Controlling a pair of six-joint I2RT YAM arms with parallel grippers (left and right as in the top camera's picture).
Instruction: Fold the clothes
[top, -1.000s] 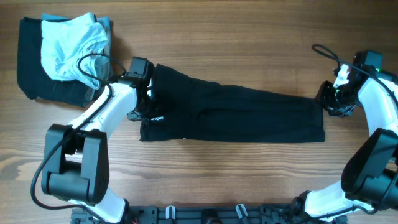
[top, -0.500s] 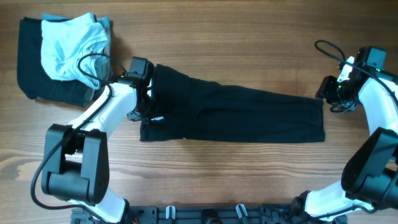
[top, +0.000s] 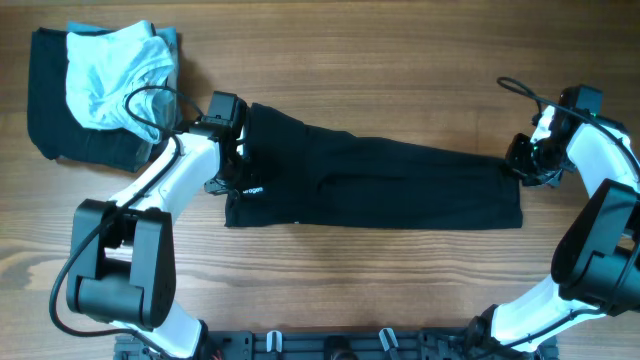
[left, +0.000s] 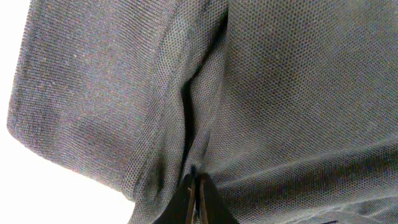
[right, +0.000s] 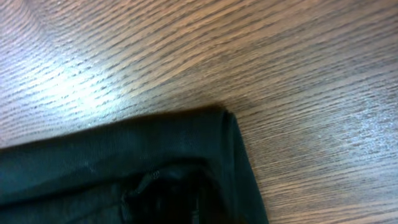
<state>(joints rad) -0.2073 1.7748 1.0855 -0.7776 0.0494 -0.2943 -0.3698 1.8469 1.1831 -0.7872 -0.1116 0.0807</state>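
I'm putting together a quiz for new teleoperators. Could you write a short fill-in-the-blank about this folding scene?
1. The black garment lies stretched out on a bare ____ table.
2. On the pile of clothes at the overhead view's upper left, the top piece is light ____.
3. The right wrist view shows one ____ of the black garment.

Missing words: wooden; blue; corner.
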